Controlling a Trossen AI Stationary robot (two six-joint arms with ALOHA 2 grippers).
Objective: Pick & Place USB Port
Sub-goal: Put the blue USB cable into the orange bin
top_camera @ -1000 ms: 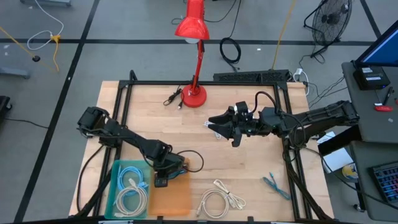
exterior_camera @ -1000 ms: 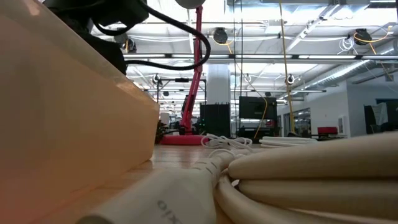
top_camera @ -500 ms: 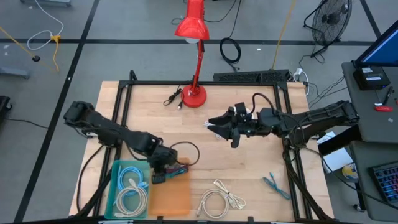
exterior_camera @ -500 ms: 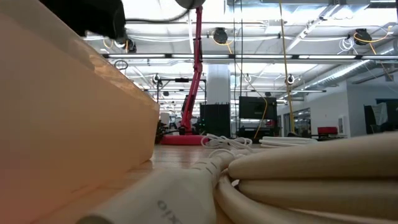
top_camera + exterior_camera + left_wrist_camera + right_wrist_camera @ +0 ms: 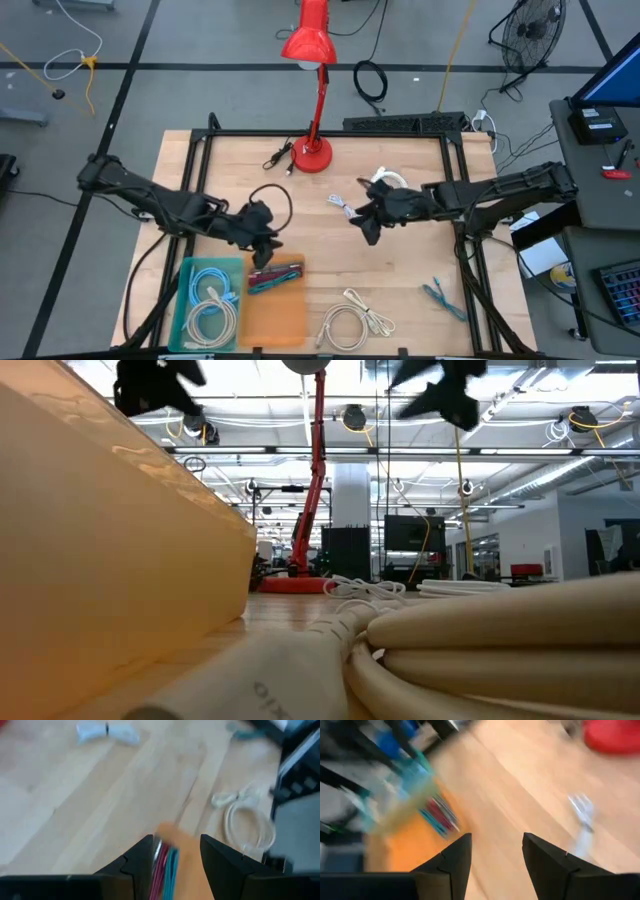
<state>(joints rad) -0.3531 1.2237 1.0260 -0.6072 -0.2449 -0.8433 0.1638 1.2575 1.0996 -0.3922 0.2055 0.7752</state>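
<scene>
The red-and-teal USB cable bundle (image 5: 274, 277) lies in the orange tray (image 5: 274, 308), at its far edge. The left tool (image 5: 262, 228) hovers just beyond the tray, fingers spread and empty. The right tool (image 5: 366, 221) hangs over mid-counter (image 5: 400, 270), apparently spread and empty, beside a white cable (image 5: 345, 205).

The left gripper (image 5: 262, 232) has been lifted away from the orange tray (image 5: 275, 318), where a red and teal cable bundle (image 5: 274, 277) is now left. The right gripper (image 5: 366, 222) has been moved lower over the table.
</scene>
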